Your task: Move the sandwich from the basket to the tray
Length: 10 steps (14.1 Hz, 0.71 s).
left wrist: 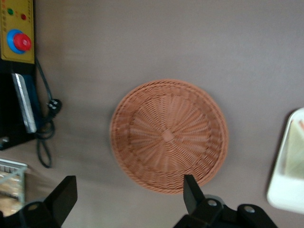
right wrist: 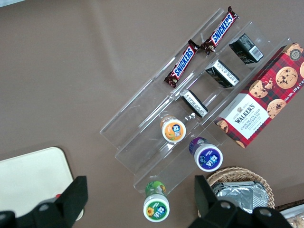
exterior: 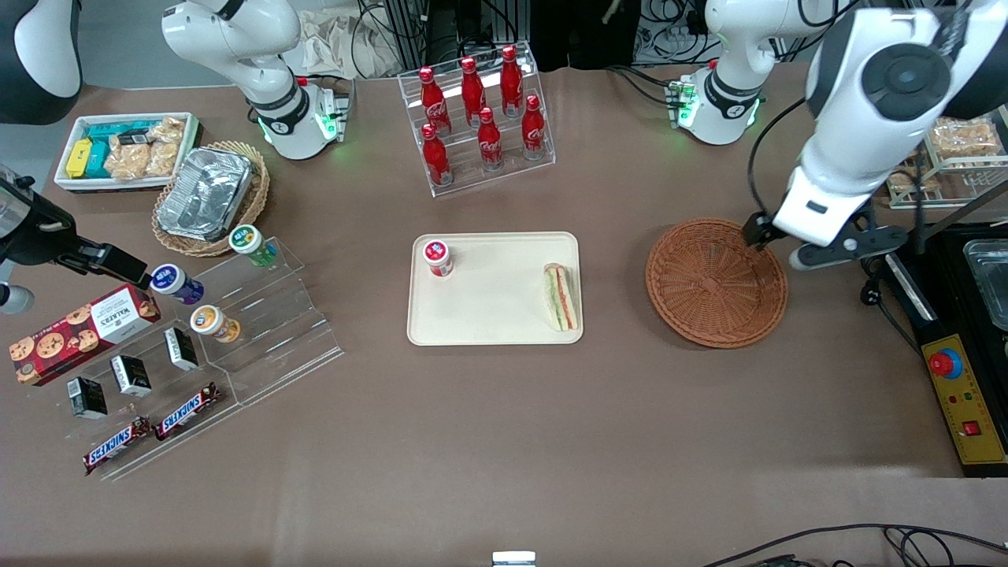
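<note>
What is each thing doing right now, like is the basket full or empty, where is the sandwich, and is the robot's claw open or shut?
Round reddish-brown wicker basket: empty.
Triangular white-bread sandwich: lying on the tray, at its edge nearest the basket.
Cream rectangular plastic tray: holds the sandwich and a cup.
Small red-lidded cup: upright on the tray.
Left arm's gripper: open, holding nothing, above the basket's rim.
Red bottles: upright in their clear rack.

Brown matte table (exterior: pixel 504 441) (evenly lit), cables (exterior: pixel 425 31) at the edge farthest from the camera
</note>
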Available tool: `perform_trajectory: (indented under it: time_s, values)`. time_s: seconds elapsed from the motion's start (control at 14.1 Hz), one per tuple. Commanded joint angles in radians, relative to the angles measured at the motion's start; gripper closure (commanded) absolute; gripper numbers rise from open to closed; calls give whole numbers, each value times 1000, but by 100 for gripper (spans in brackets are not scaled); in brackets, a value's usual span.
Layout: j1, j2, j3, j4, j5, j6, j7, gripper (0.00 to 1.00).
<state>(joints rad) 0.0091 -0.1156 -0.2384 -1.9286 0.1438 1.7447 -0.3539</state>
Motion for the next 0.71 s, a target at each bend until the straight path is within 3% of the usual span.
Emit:
perform_trajectory:
  time_s: [0.0, 0.14, 0.35, 0.64]
  values:
    - [26, -58, -7, -7, -21, -25, 107, 1]
    - [8, -72, 37, -4, -39, -25, 110, 1]
    - [0, -73, 114, 57, -162, -69, 116, 1]
    - [5, -70, 162, 77, -179, -93, 182, 1]
